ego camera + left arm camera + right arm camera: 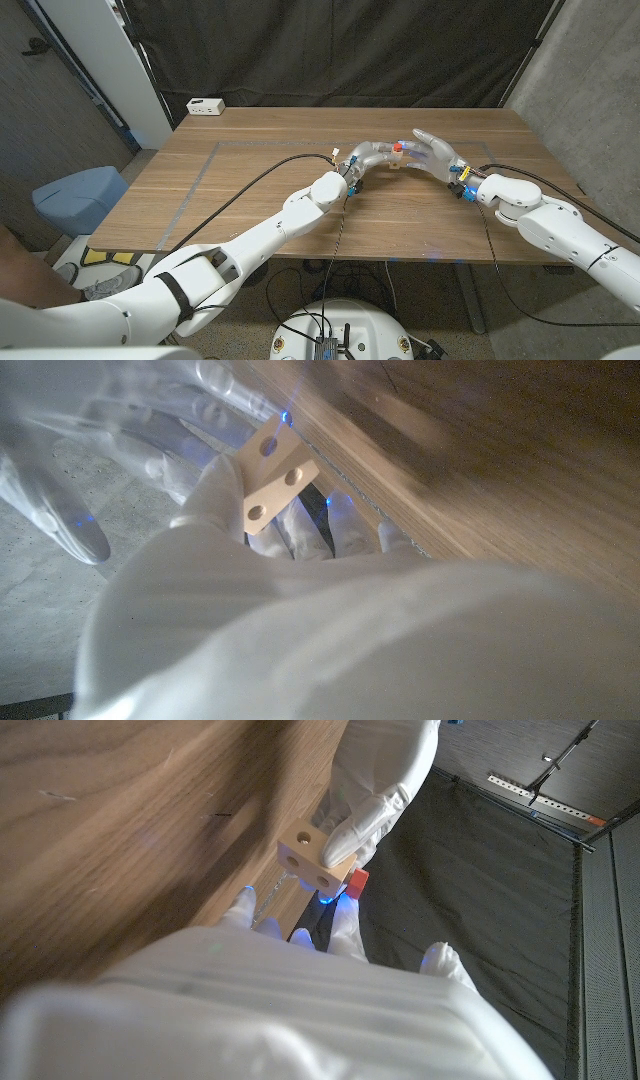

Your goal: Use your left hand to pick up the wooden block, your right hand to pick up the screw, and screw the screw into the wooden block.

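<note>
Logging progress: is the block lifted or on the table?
Lifted: left hand holds the block above the table.

I see my left hand (372, 158) and right hand (432, 152) gloved in pale, glossy white, blue lights glowing near the right wrist. The wooden block (272, 472) between them is light tan with dark round holes; the screw (356, 882) against it shows a red-orange head. The table (250, 190) is warm brown wood grain with a faint grey outline at left. A black curtain (340, 50) hangs beyond, and a small white box (205, 106) sits on the far left corner.
</note>
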{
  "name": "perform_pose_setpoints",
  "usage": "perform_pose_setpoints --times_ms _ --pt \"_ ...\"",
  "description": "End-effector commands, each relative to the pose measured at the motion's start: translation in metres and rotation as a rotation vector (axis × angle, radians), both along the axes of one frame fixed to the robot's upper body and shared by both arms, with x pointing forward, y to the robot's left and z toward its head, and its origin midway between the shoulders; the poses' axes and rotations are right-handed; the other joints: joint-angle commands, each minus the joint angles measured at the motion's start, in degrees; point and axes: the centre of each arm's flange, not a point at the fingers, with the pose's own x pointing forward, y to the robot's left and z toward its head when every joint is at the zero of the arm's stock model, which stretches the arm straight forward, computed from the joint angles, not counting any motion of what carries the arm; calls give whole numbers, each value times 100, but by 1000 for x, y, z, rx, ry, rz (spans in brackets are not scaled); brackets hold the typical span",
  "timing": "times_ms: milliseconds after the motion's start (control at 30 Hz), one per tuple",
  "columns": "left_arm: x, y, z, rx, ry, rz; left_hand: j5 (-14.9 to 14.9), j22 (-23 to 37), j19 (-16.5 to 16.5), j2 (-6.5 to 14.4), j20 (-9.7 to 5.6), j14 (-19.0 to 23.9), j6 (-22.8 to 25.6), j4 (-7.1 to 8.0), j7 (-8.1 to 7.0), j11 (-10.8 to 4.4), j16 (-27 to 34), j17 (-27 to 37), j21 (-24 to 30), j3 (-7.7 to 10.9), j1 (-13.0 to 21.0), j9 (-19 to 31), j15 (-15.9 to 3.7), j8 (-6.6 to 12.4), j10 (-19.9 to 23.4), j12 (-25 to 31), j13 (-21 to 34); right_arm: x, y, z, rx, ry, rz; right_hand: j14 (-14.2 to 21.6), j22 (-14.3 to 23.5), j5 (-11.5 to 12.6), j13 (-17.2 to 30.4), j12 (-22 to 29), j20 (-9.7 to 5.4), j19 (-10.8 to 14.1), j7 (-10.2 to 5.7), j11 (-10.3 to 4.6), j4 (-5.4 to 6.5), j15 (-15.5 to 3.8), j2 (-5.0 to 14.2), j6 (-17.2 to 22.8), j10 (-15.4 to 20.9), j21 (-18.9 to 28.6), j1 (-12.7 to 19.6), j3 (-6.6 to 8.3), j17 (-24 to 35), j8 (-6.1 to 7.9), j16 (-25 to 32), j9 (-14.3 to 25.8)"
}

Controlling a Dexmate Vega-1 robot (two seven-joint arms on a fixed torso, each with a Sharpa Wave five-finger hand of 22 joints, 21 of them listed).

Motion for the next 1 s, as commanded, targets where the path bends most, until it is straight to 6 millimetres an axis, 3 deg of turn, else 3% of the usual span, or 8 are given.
perform_pose_setpoints --times_ms 33,1000 --pt "1 0 0 0 3 -3 40 31 30 397 -6 29 397 191 329 -17 5 15 39 227 -197 31 -363 32 52 407 988 -1 1 0 -5 3 -3 -467 15 48 18 55 -1 -43 25 -91 19 -17 36 104 -239 11 -47 -8 3 41 38 13" --pt "-2 0 -2 -4 0 -1 41 31 32 403 -9 33 394 188 340 -13 3 11 40 247 -204 31 -365 32 50 408 991 -11 -2 -5 -5 10 -17 -337 14 85 11 102 -4 -4 65 -185 47 -50 66 440 -3 38 -10 -19 -14 89 82 10"
